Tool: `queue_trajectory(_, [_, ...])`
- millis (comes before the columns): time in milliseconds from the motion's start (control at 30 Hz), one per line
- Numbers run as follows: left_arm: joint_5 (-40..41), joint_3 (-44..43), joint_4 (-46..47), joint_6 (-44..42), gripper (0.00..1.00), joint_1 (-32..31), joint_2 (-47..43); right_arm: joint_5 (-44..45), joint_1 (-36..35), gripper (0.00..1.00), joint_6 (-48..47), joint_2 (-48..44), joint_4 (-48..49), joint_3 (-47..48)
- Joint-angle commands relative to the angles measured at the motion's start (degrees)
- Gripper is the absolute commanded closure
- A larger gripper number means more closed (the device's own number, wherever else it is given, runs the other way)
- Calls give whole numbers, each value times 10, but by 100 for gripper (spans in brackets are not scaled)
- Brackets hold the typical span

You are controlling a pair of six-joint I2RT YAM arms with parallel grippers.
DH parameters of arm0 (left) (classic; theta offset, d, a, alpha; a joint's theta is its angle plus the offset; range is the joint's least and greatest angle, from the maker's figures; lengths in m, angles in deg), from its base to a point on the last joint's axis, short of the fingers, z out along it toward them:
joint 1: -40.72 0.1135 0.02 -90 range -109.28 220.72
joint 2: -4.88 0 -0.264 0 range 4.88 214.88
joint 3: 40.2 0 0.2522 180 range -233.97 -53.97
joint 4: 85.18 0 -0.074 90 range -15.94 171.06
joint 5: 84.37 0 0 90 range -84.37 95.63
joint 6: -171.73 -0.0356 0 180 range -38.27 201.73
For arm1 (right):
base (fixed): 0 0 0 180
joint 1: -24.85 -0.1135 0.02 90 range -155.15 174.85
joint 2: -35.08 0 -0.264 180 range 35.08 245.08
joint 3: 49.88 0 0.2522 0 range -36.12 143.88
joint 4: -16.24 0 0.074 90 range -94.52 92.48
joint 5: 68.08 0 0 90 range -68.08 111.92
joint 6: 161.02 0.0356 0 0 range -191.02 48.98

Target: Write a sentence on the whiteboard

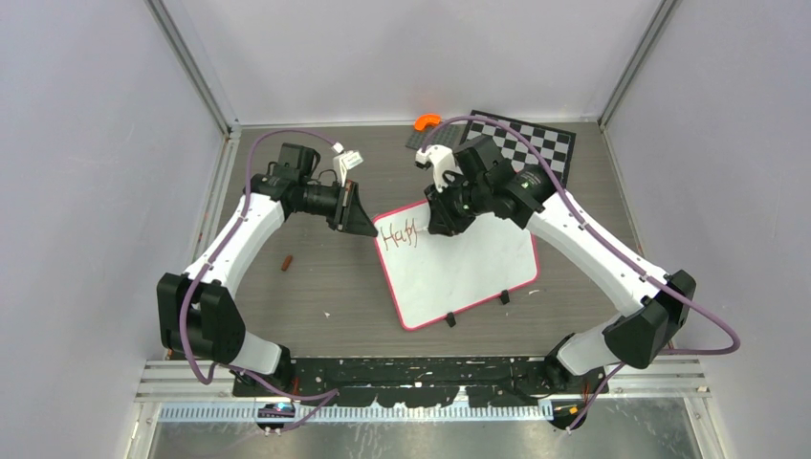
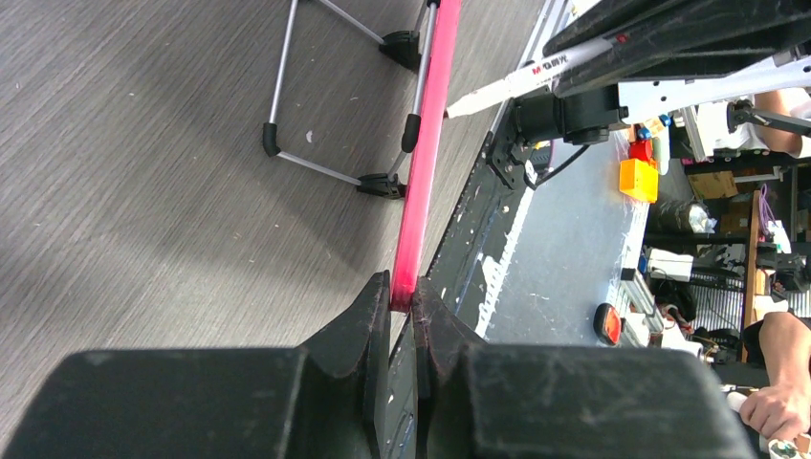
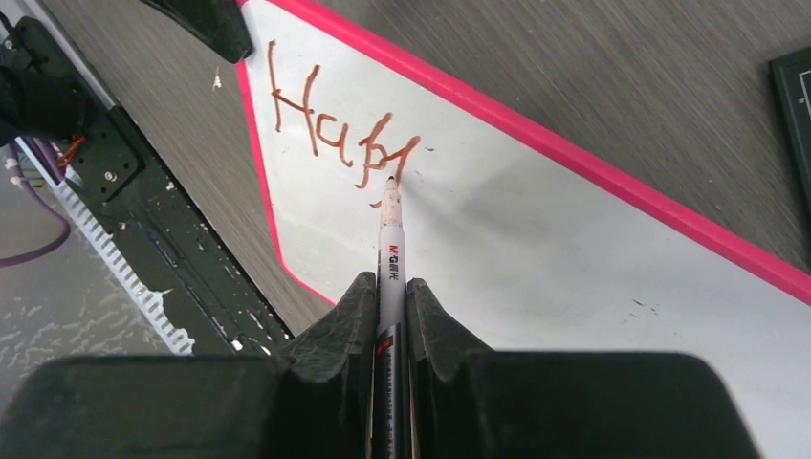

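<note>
Flat white whiteboard (image 1: 473,273) with a thin pink-red frame sits in the middle of the grey wood-grain desk (image 1: 316,287). Your left tool (image 2: 403,287) pinches its frame edge. Your right tool (image 3: 389,292) is clamped on a white marker pen (image 3: 390,225), whose tip touches the board at the end of the red-brown lettering (image 3: 330,129), "Hap" so far.

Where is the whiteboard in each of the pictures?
Top view: the whiteboard lies mid-table, between the arms.
Left wrist: edge-on, its pink frame running up from the left gripper, which pinches it.
Right wrist: it fills the middle and right, under the marker.
Shared landmark: the pink frame.
</note>
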Motion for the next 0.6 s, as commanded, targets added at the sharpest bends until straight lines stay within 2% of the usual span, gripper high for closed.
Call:
queue_trajectory(0, [-30, -2, 8, 5, 100, -3, -20, 17, 5, 100, -8, -3, 14, 25])
queue_trajectory(567, [-27, -5, 5, 3, 100, -3, -19, 18, 37, 100, -7, -5, 17, 22])
